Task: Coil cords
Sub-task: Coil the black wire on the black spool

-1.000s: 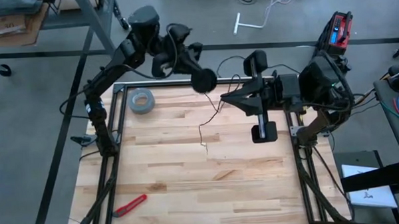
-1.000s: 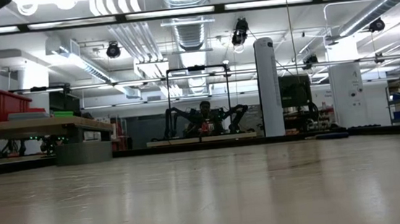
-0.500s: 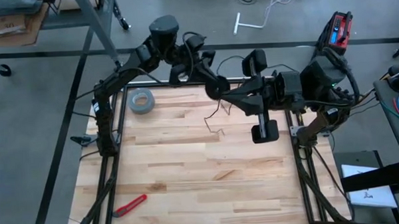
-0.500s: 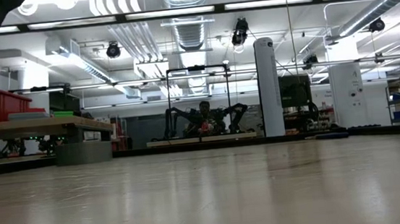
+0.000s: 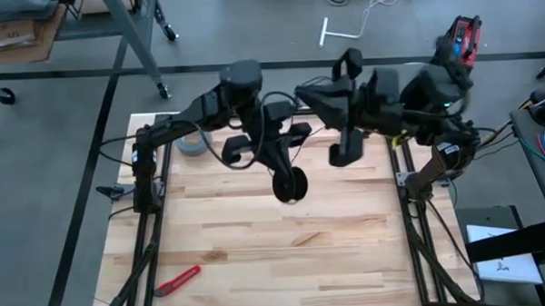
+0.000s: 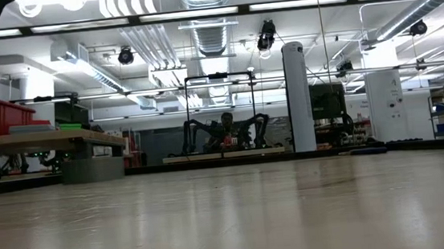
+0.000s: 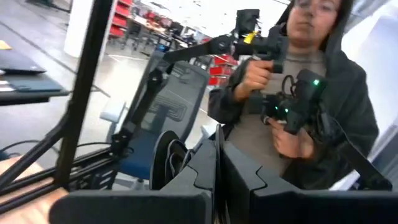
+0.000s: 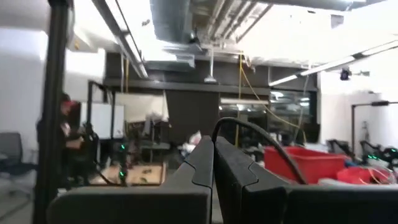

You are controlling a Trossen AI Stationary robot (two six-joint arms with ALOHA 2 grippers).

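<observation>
The reel (image 5: 289, 185) hangs over mid-worktop (image 5: 257, 244), well clear of the tape roll (image 5: 191, 147). The left gripper (image 7: 217, 180) has its jaws pressed together on the reel. The right gripper (image 8: 213, 163) is also closed, up by the far edge. The thin cord runs between the grippers, so I'd guess it could snag an arm.

A pale butcher-block wooden tabletop (image 5: 257, 235), made of glued strips with visible grain and darker knots, has a smooth finish that throws a soft sheen in the low view. A matt black metal frame (image 5: 154, 221) edges it. Two dark robot arms of matt black plastic and metal reach over it; the left arm (image 5: 244, 127) carries a small black round reel (image 5: 290, 185) with a dull plastic look. A grey ring-shaped tape roll (image 5: 192, 147) looks matt. A red plastic-handled utility knife (image 5: 177, 281) looks slightly glossy. The surrounding grey floor (image 5: 47, 206) looks like smooth, dull concrete.
</observation>
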